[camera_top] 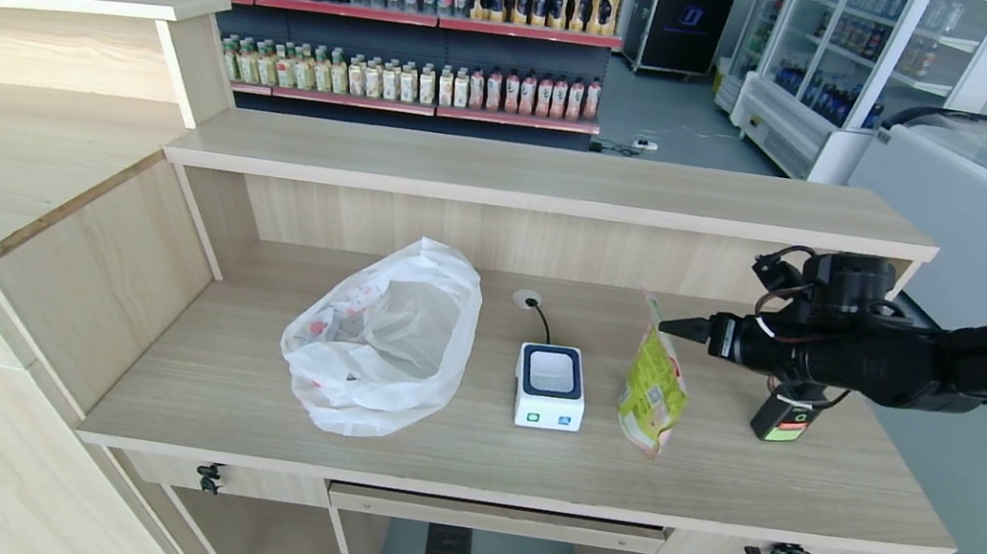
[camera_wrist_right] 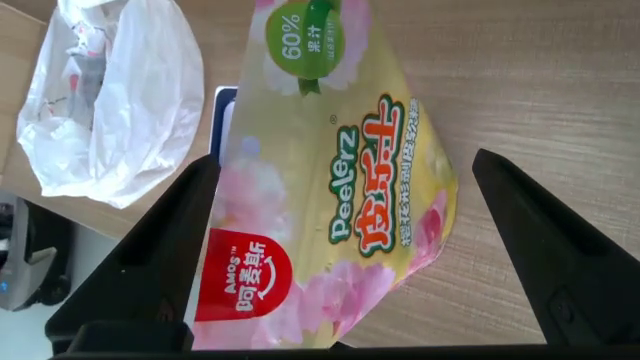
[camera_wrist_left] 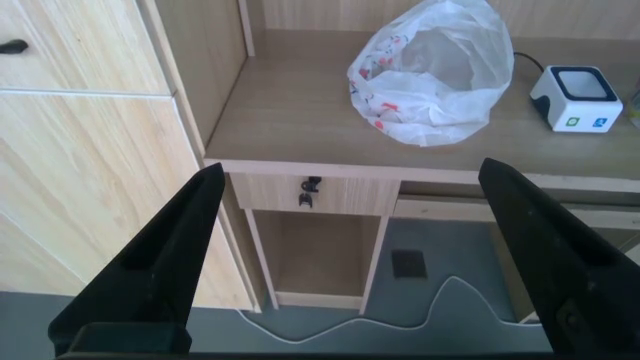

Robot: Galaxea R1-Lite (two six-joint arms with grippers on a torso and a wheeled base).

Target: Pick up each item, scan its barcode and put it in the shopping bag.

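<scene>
snack pouch point(camera_top: 654, 391) upright beside the scanner point(camera_top: 550, 386), near wide right fingers point(camera_wrist_right: 140, 270); left fingers point(camera_wrist_left: 150, 270) wide, off the counter's point(camera_wrist_left: 290, 120) front edge

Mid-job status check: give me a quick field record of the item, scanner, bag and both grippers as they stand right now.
snack pouch: upright on counter, right of scanner, not yet bagged
scanner: mid-counter, between shopping bag and snack pouch
shopping bag: left of scanner, mouth open
right gripper: open, fingers either side of snack pouch top
left gripper: open, empty, out in front of counter
</scene>
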